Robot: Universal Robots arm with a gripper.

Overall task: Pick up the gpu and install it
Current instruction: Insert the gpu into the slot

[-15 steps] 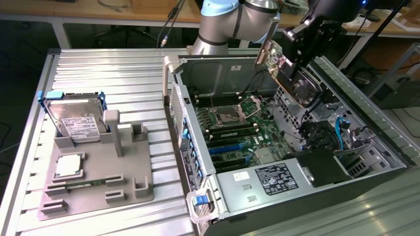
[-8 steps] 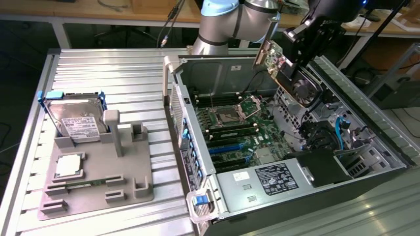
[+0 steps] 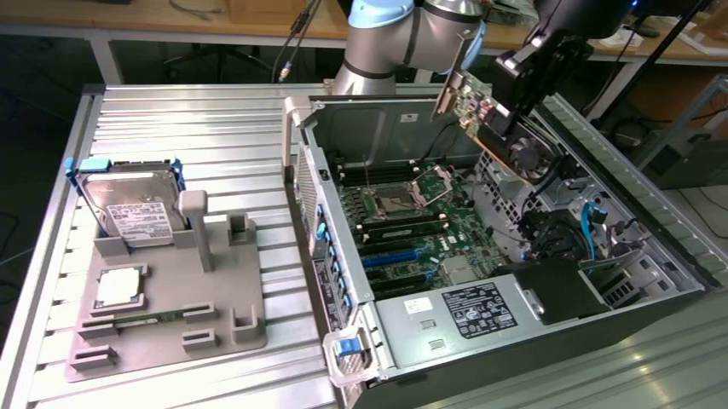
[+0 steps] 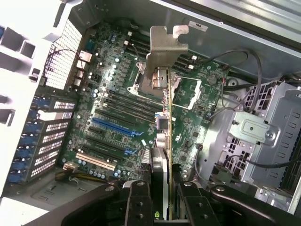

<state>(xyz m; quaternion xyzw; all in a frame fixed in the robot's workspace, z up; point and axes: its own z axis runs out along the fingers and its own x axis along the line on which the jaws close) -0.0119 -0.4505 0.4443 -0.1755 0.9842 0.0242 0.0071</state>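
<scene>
Your gripper (image 3: 523, 94), in the upper right of the exterior view, pinches the gpu (image 3: 506, 136) between its fingers and holds it tilted above the open case (image 3: 376, 119), clear of the motherboard (image 3: 410, 230). From the wrist, you see the gpu (image 4: 165, 141) edge-on between the gripper (image 4: 162, 207) fingers, its silver bracket (image 4: 165, 47) at the far end over the board. At the exterior view's left, the hard drive (image 3: 136, 213) and chip (image 3: 119, 288) sit in the grey tray (image 3: 228, 290).

Arm (image 3: 370, 51): silver-grey cylindrical links, pale blue joint cap (image 3: 381, 13). Tool (image 4: 160, 202): matte black, two blocky fingers (image 4: 138, 205) with small round holes.
</scene>
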